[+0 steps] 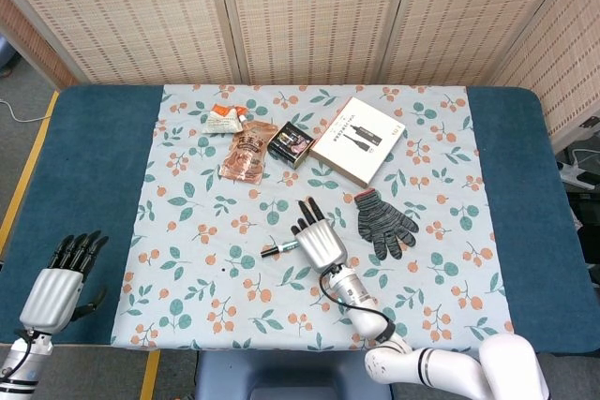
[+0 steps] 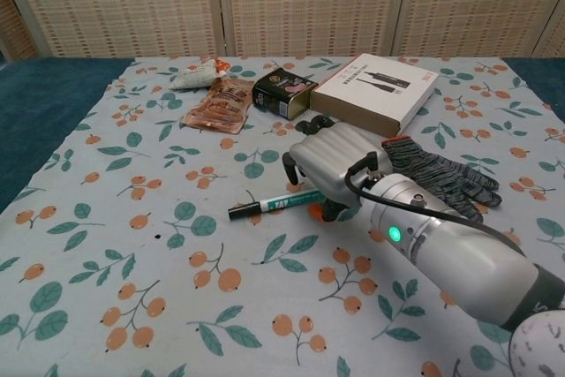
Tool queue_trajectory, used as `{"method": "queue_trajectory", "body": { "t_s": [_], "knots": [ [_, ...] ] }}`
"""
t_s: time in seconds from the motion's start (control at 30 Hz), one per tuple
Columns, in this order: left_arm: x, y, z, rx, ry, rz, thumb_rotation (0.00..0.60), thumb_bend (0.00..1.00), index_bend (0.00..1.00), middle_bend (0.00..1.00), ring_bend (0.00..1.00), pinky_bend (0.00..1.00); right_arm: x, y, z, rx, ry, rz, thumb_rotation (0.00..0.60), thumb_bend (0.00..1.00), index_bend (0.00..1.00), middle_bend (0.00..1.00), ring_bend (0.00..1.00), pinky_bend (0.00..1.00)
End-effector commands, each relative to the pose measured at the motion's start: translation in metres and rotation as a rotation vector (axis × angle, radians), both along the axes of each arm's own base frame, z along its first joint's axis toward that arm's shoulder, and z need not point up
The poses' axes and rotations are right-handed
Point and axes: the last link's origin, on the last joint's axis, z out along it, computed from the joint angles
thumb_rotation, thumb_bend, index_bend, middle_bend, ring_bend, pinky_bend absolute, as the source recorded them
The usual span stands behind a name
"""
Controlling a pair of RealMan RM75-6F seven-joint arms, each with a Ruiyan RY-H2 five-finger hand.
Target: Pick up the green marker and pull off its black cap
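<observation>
The green marker [image 1: 281,247] [image 2: 281,204] lies flat on the floral cloth [image 1: 187,231] near the middle. Its black cap [image 2: 240,212] points to the left. My right hand [image 1: 317,239] [image 2: 340,161] hovers low over the marker's right end and hides that end. The fingers point away from me and are partly curled, and the thumb's orange tip is down beside the barrel. I see no grip on the marker. My left hand [image 1: 58,288] is at the table's near left corner, off the cloth, fingers apart and holding nothing. It shows only in the head view.
A grey knit glove [image 1: 382,220] [image 2: 441,178] lies just right of my right hand. Behind it are a white box [image 1: 357,140] [image 2: 375,90], a dark tin [image 1: 290,144] [image 2: 284,92], a brown snack pouch [image 1: 247,152] [image 2: 218,105] and a small packet [image 1: 223,119].
</observation>
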Motion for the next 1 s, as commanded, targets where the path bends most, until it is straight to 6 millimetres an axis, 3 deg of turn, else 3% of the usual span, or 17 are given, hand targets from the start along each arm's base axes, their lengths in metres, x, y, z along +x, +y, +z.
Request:
{"method": "queue_trajectory", "body": {
  "t_s": [0.03, 0.7, 1.0],
  "knots": [
    [0.000, 0.000, 0.000, 0.001, 0.002, 0.003, 0.600, 0.35, 0.00, 0.00, 0.00, 0.03, 0.000, 0.001, -0.005, 0.007, 0.002, -0.002, 0.600, 0.25, 0.44, 0.36, 0.00, 0.00],
    [-0.002, 0.001, 0.000, -0.007, 0.013, 0.022, 0.600, 0.35, 0.00, 0.00, 0.00, 0.03, 0.006, 0.003, -0.015, 0.011, -0.008, -0.004, 0.600, 0.25, 0.48, 0.39, 0.04, 0.00],
    [-0.002, 0.001, 0.000, -0.006, 0.013, 0.023, 0.600, 0.35, 0.00, 0.00, 0.00, 0.03, 0.008, 0.005, -0.016, 0.005, -0.018, 0.003, 0.600, 0.25, 0.55, 0.44, 0.08, 0.00]
  ]
}}
